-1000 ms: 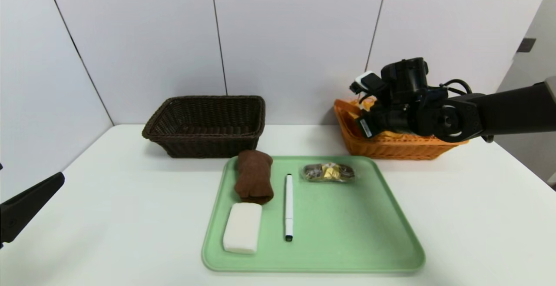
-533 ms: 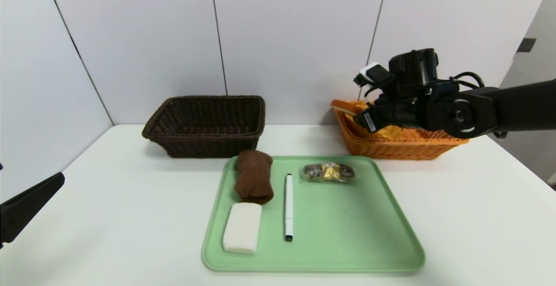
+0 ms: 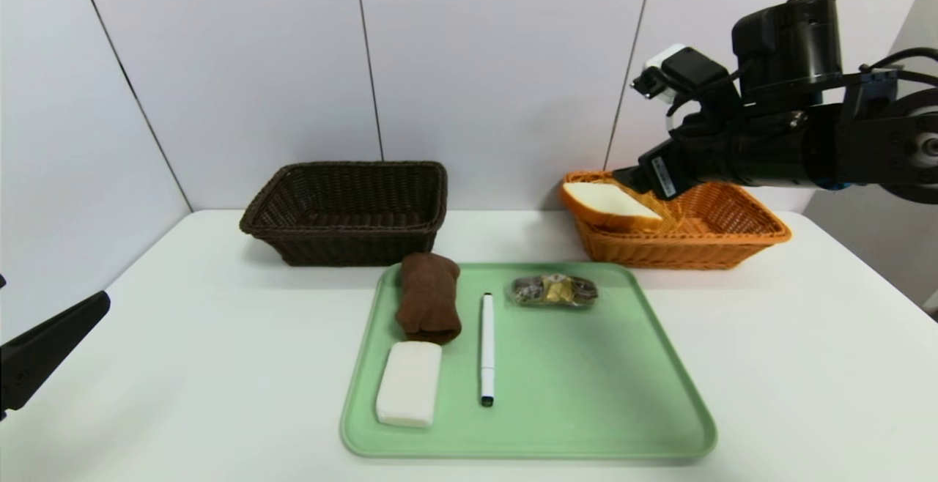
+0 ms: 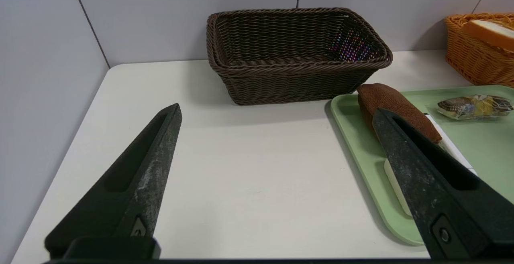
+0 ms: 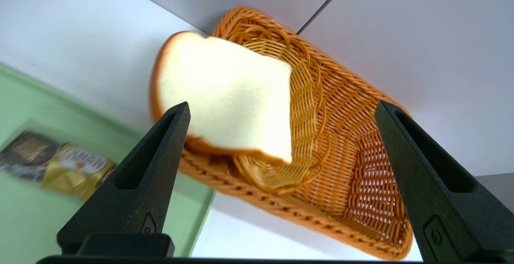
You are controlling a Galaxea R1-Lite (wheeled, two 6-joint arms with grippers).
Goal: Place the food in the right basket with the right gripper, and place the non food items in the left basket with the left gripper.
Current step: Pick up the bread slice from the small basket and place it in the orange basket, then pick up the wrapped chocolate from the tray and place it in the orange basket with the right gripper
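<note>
The bread slice (image 3: 612, 204) lies tilted in its small yellow wicker dish (image 5: 305, 95), inside the orange right basket (image 3: 733, 247) at its left end. My right gripper (image 5: 281, 105) hangs open and empty above that basket, clear of the bread. The dark wrapped snack (image 3: 555, 290), brown rolled cloth (image 3: 429, 295), white block (image 3: 409, 392) and white pen (image 3: 487, 346) all lie on the green tray (image 3: 586, 409). The dark brown left basket (image 3: 344, 211) stands behind the cloth with nothing showing inside. My left gripper (image 4: 276, 109) is open, high over the table at the near left.
White wall panels rise straight behind both baskets. Bare white table lies left of the tray, between it and my left gripper, and also right of the tray. The tray's front right part holds nothing.
My right gripper opened, then rose and drew back to the right, out of the orange basket. The bread and its dish stayed in the basket. The left arm has not moved.
</note>
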